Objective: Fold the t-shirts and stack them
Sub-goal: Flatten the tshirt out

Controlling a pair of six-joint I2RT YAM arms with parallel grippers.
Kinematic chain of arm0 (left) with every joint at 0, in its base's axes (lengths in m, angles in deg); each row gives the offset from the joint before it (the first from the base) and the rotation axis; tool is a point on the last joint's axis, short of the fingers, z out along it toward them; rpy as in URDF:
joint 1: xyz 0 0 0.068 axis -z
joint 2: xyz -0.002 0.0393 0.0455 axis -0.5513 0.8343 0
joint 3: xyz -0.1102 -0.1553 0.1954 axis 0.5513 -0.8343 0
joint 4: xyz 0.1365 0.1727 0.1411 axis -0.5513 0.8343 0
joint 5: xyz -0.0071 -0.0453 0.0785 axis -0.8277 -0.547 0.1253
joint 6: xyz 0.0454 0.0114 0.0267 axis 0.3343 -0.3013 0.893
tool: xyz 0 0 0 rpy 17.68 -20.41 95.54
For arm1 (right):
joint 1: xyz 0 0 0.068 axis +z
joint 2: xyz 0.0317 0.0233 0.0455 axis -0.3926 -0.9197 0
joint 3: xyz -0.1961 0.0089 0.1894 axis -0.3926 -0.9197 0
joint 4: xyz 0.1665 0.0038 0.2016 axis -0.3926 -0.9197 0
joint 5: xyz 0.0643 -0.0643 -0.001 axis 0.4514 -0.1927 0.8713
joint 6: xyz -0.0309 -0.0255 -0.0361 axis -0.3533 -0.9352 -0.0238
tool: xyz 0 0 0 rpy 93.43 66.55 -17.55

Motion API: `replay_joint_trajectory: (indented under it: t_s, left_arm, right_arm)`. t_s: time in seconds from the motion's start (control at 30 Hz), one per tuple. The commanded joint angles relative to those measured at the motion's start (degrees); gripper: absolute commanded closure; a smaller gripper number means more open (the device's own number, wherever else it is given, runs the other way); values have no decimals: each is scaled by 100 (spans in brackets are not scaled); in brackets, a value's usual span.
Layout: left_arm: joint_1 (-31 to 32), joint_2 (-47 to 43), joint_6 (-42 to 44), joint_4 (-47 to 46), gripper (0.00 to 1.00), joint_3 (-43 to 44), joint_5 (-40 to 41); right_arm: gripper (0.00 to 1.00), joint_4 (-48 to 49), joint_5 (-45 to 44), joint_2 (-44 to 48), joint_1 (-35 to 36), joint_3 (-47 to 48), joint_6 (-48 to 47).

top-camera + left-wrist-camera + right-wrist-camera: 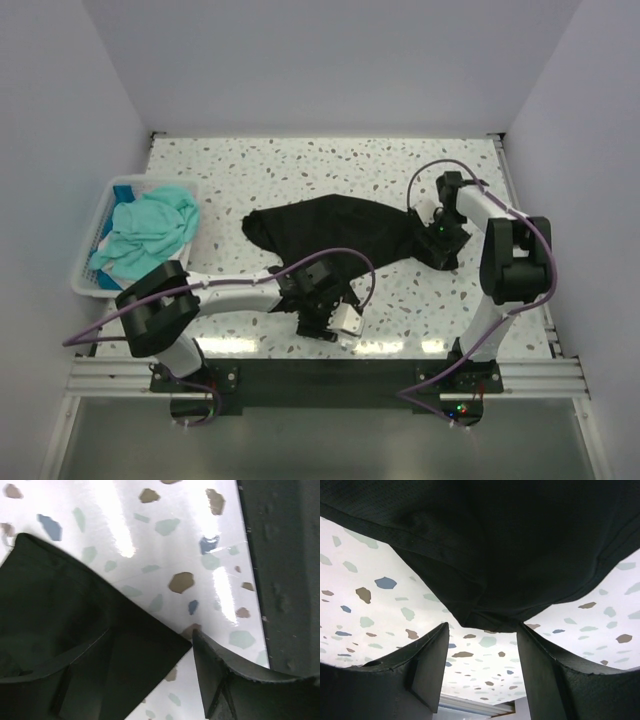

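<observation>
Right wrist: my right jaws gape, black t-shirt (510,545) hem at twelve o'clock; a shallow bite may slip. Left jaws apart too.

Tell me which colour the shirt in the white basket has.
Teal-turquoise. The shirt in the basket shows best in the top external view.
</observation>
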Motion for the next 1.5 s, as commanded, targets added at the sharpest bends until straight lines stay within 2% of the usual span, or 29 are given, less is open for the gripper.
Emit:
replay_joint_trajectory:
  t_s: [0.0, 0.07, 0.1, 0.17, 0.2, 0.23, 0.3, 0.33, 0.37, 0.47, 0.53, 0.67, 0.83, 1.03, 1.27, 1.47]
  left_arm:
    - [-15, 61, 170, -741, 32, -275, 375]
    - [-15, 43, 266, -812, 45, -372, 428]
    - [-15, 60, 275, -795, 57, -434, 524]
    - [-50, 105, 292, -585, 70, -408, 595]
    - [-85, 61, 266, -453, 83, -365, 604]
    - [-172, -139, 214, -156, 89, -208, 526]
    - [-856, -439, -4, 240, 100, 135, -112]
    - [-1137, -658, -102, 634, 100, 598, -299]
    - [-1714, -721, -181, 855, 100, 898, -475]
    - [-2630, -783, -218, 1699, 100, 1829, -1117]
    - [-2931, -757, -226, 1964, 100, 2130, -1214]
    - [-3782, -511, -375, 2149, 100, 2719, -1495]
    - [-4812, 33, -1008, 2026, 100, 3107, -1760]
    - [-5086, 658, -1570, 1886, 100, 3599, -1400]
    - [-5095, 1098, -1632, 2070, 100, 3960, -1478]
    - [-5095, 1212, -1562, 2158, 100, 4030, -1365]
  right_arm:
    - [39, -249, 32, 233, -84, 270, -229]
    - [37, -346, 198, 285, -154, 331, -290]
    - [37, -364, 216, 294, -180, 349, -308]
    - [36, -434, 304, 347, -180, 401, -369]
    - [36, -443, 321, 365, -172, 428, -387]
    - [35, -486, 356, 391, -328, 454, -448]
    - [33, -504, 488, 478, -391, 533, -501]
    - [32, -548, 541, 514, -409, 560, -562]
    - [31, -583, 611, 549, -426, 612, -598]
    - [30, -654, 884, 698, -453, 648, -756]
    - [30, -689, 1051, 813, -453, 665, -870]
    - [31, -724, 1244, 945, -435, 648, -967]
    - [35, -663, 1280, 997, -356, 350, -1116]
    - [41, -373, 1157, 1077, -22, -134, -1292]
    - [48, -92, 1034, 1252, 565, -441, -1319]
    - [55, 409, 507, 1130, 716, -829, -1398]
